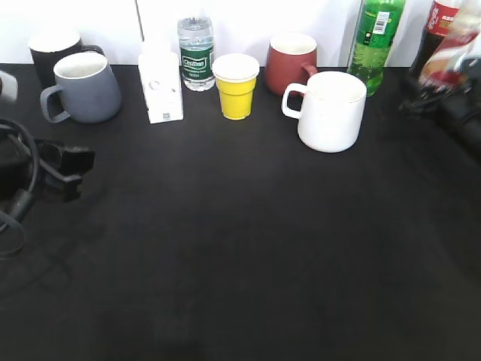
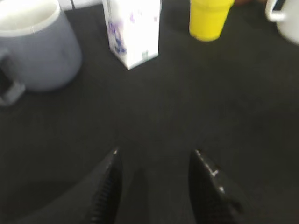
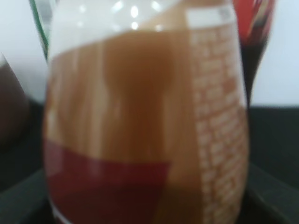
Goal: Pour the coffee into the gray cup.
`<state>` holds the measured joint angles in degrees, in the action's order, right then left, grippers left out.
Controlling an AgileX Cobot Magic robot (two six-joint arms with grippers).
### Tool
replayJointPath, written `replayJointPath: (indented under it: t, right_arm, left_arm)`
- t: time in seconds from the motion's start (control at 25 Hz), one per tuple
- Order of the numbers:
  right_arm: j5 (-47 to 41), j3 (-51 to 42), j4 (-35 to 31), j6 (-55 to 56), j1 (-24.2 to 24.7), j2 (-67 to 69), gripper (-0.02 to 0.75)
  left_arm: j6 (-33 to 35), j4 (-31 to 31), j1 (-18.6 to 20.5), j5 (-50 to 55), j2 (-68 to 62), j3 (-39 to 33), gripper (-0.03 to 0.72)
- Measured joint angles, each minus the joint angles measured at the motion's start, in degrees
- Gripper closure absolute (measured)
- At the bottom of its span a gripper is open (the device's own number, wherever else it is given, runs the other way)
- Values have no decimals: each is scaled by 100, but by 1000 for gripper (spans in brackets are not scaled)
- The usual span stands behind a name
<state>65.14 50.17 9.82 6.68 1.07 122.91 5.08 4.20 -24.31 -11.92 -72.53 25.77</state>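
Observation:
The gray cup point(image 1: 84, 89) stands at the back left, handle to the left, its cream inside empty; it also shows in the left wrist view point(image 2: 39, 46). The coffee bottle point(image 3: 140, 126) fills the right wrist view, brown liquid behind a red-brown and white label. In the exterior view it is a blurred, tilted shape at the far right point(image 1: 449, 47), held above the table by my right gripper point(image 1: 451, 105), which is shut on it. My left gripper point(image 2: 156, 158) is open and empty, well above the black table in front of the gray cup.
A black mug point(image 1: 52, 50) stands behind the gray cup. Along the back are a white carton point(image 1: 161, 86), a water bottle point(image 1: 196, 53), a yellow cup point(image 1: 236, 86), a red mug point(image 1: 291, 62), a white mug point(image 1: 331, 110), a green bottle point(image 1: 376, 41) and a cola bottle point(image 1: 438, 22).

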Motion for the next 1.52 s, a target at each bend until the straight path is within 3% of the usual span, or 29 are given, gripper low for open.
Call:
replayJointPath:
  t: [0.36,0.56,0.88,0.96,1.08,1.28,1.36,1.52]
  right_arm:
    - [12,458,290,-47,0,626,205]
    - [-178,420,327,-47,7,620,104]
    - [-211,-1301,-127,-140,7,-921,108]
    - [-1594,-1394,2,-127,7,-1827,127]
    - [-4525,-1394,332,194,-137,-2980,145]
    - [-9906,-490,-321,223,-1514,-3336,148]
    - [-11075,-59,-403,147,-1953,-3550,149]
    - [-11815,-11,-688,106,-2235,-5253,169]
  left_arm:
    - [0,18,0,39,0,0,331]
    - [0,25,0,39,0,0,331]
    - [0,29,0,41,14,0,331]
    - [0,29,0,496,204,178,331]
    - [0,-16,0,1846,396,951,331]
    - [-91,-38,-5,5778,422,2168,331]
    - [-436,-71,-5,6933,674,2262,331]
    - [-817,-505,-5,8128,2117,2262,331]
